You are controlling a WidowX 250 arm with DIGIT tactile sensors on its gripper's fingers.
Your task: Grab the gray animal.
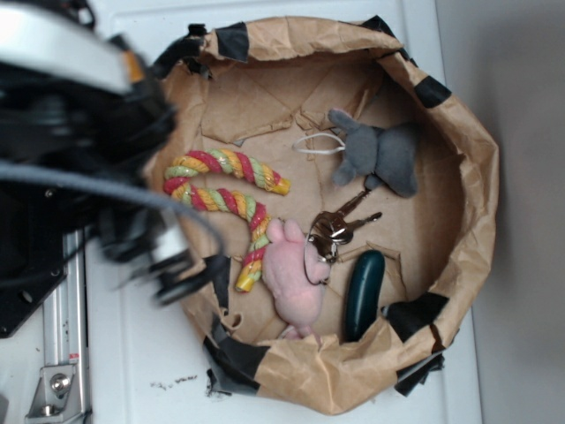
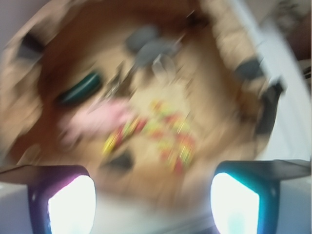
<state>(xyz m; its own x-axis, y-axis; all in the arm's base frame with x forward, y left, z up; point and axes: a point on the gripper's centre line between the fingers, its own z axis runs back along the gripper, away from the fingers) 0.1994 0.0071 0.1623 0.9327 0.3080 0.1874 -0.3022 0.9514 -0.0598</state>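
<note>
The gray animal (image 1: pixel 380 155) is judged light, soft & squashy, w/ a fuzzy nap that should not slip; nothing fragile about it. The plump body, betw. ears & limbs, is judged the best place to be pinched, since the thin white string loop (image 1: pixel 318 145) at its side is too slight to be trusted. It is seen lying in the far part of a paper-lined basket (image 1: pixel 481 190), close to the wall, w/ keys (image 1: pixel 334 230) just beside its lower end; a pink animal (image 1: pixel 296 281), a dark green oblong (image 1: pixel 364 294) & a rope toy (image 1: pixel 231 196) are spread over the rest of the floor. The gripper (image 2: pixel 153 202) is shown in the wrist view w/ its two fingers wide apart & nothing betw. them; in the exterior view it is seen, blurred, at the basket's near rim (image 1: pixel 190 278). The gray animal (image 2: pixel 146 46) is thus well apart from the jaws, across the basket, w/ the rope toy (image 2: pixel 161 136) & the pink animal (image 2: pixel 95 122) lying betw. The wrist view is badly smeared, so finer detail cannot be told. A reach across & a descent over the body are judged to be needed, w/ care that the keys are not caught
</note>
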